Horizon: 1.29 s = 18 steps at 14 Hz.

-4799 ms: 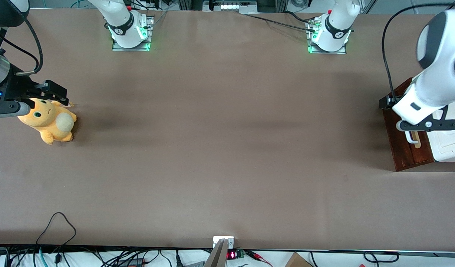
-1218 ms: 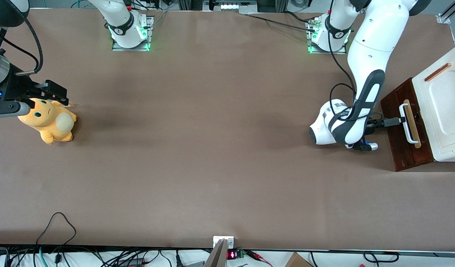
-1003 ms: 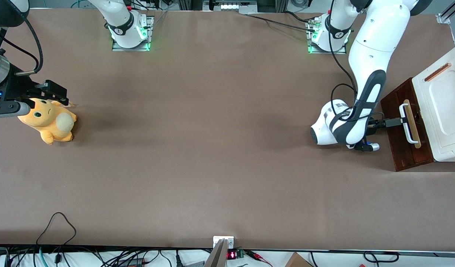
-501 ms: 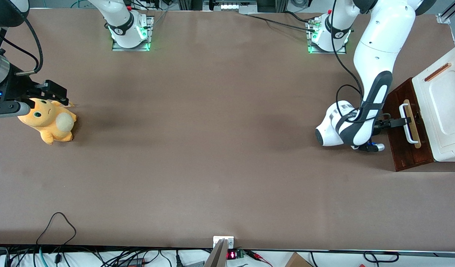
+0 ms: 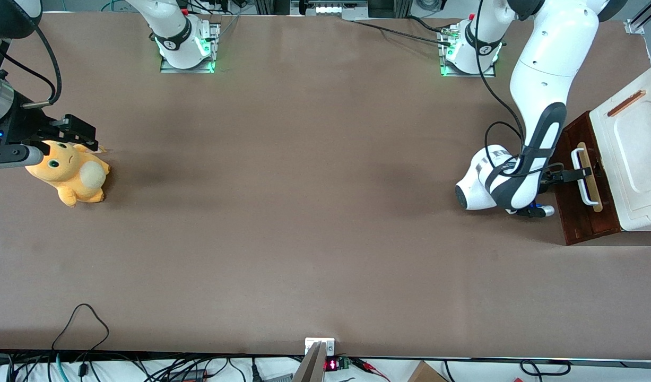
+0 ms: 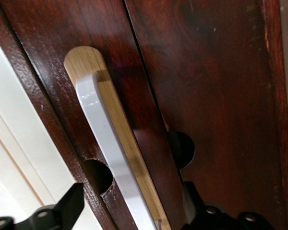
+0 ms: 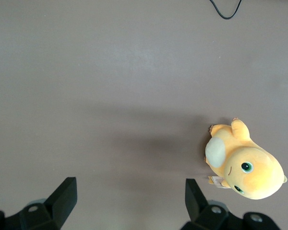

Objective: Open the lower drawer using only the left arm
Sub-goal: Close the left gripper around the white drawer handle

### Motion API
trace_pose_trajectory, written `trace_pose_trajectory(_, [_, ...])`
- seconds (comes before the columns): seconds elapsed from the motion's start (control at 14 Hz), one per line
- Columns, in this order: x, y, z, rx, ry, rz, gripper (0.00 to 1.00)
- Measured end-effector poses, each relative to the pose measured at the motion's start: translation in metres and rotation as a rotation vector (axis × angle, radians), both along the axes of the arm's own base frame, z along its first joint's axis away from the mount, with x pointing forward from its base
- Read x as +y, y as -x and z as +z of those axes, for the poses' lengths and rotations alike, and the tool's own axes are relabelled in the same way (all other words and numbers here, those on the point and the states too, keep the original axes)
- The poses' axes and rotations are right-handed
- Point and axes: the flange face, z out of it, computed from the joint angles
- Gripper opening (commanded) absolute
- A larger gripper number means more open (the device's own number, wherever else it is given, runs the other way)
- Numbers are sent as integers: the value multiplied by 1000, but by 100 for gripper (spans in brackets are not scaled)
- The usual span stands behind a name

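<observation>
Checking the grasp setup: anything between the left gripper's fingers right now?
Yes. In the left wrist view the gripper is open, one finger on each side of the lower drawer's white loop handle and its pale wooden strip; nothing else lies there.

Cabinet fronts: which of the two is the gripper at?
The lower drawer, the dark red-brown front. The open gripper has its jaws on either side of the drawer's white loop handle. The white moulded panel has only a small brown slot.
</observation>
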Motion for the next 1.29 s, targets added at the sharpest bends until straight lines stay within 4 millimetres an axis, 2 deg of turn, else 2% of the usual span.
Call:
trace_pose_trajectory(0.5, [4, 0, 0, 0, 0, 8, 66])
trace_pose_trajectory(1.0, [4, 0, 0, 0, 0, 8, 58])
trace_pose_trajectory(1.29, [6, 0, 0, -1, -1, 11, 57])
